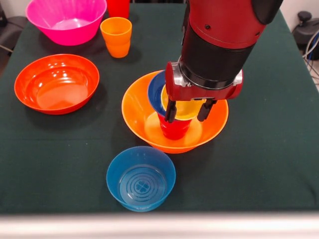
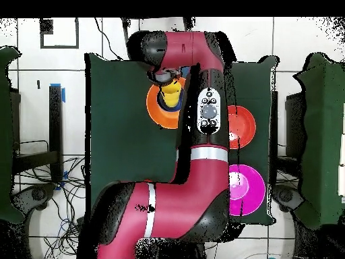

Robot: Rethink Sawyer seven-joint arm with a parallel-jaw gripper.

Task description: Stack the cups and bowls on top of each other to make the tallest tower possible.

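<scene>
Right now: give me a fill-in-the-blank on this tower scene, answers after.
1. The red cup stands inside the big ____ bowl.
2. The gripper has its fingers on either side of a ____ cup.
3. The light blue bowl sits ____ the tower.
4. The orange cup stands beside the ____ bowl.

Answers: yellow-orange; yellow; outside; pink

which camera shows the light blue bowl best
The front view: the light blue bowl sits fully visible and unobstructed on the table's near side, just in front of the big yellow-orange bowl. In the overhead view I can't find it; the arm probably covers it.
</scene>
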